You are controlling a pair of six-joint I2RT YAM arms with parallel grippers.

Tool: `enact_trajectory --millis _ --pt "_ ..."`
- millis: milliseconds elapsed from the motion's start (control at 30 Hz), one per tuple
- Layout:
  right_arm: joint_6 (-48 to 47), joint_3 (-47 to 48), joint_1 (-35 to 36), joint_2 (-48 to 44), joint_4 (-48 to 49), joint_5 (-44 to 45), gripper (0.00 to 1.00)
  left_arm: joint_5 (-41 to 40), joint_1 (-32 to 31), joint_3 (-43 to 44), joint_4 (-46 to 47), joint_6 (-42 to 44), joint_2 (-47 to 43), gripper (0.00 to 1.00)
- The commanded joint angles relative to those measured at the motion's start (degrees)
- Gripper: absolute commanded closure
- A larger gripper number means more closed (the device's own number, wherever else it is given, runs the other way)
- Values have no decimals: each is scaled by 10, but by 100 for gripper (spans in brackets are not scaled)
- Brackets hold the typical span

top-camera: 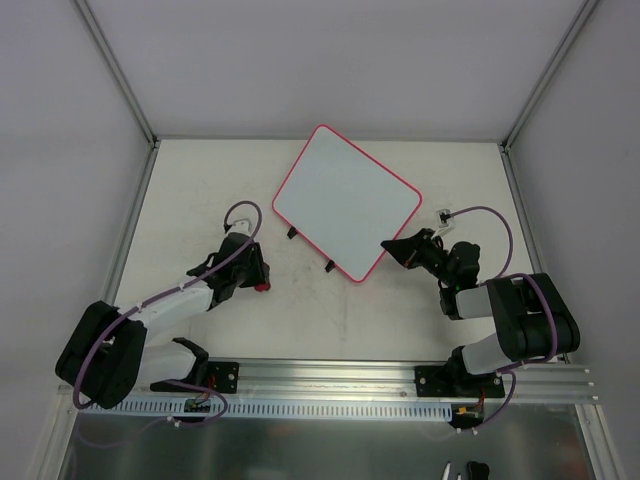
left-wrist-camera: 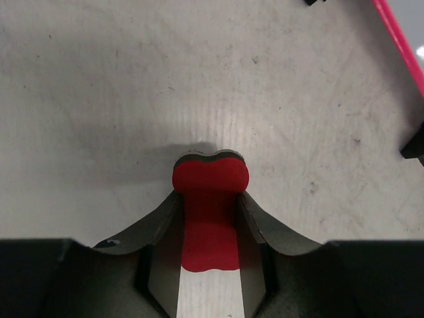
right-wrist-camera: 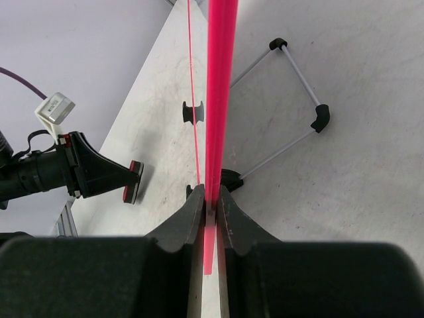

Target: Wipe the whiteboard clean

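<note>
The whiteboard (top-camera: 345,200) lay on the table (top-camera: 200,190), a little toward 12 o'clock from the table's middle and turned so that its corners pointed like a diamond. In the top view its white face showed no writing that I could see. Its pink-red rim (top-camera: 300,170) ran all around. Two small black clips (top-camera: 291,233) sat on the edge that faced about 7 o'clock.

The right gripper (top-camera: 388,245) was at about 4 to 5 o'clock from the board's middle, at the rim near the nearest corner. In the right wrist view the right gripper (right-wrist-camera: 211,195) was narrow, both fingers pressed on the rim (right-wrist-camera: 218,99), which was seen edge-on between them. At 2 o'clock in that view was a thin wire frame (right-wrist-camera: 298,112) with black corner pieces. I could not tell what it rested on.

The left gripper (top-camera: 260,280) was near 8 o'clock from the board, apart from it, near the clip edge. It held a small red eraser (top-camera: 263,287). In the left wrist view the left gripper (left-wrist-camera: 209,197) clamped the eraser (left-wrist-camera: 209,218) on both sides, and the eraser's rounded head stood out past the fingertips, over the bare table. I could not tell whether it touched the table. A piece of the rim (left-wrist-camera: 397,40) crossed that view at 2 o'clock.
</note>
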Motion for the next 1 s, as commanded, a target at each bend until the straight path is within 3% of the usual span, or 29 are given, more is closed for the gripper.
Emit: enact_trajectory --millis 0,167,267,333,533,633,667,867,967 --pt "-28 10 10 -13 141 -18 99 64 26 11 -21 -20 18 76" --pt "-28 11 10 -10 141 -18 99 60 27 24 -24 -19 39 61" --pt "-28 11 10 -10 141 -17 99 56 26 24 -24 -19 33 40" --pt "-28 11 10 -10 141 -16 98 53 27 23 -39 -17 24 32" --pt "-27 12 9 -11 141 -16 97 43 27 16 -43 -22 4 27" --pt "-28 11 9 -12 141 -16 89 41 27 12 -43 -22 -3 26" --pt "-28 11 9 -13 141 -15 79 39 27 11 -43 -24 -7 26" --pt "-30 8 9 -18 140 -15 55 37 26 6 -42 -23 -20 24" --pt "-32 7 10 -20 140 -15 54 38 26 6 -43 -23 -17 24"
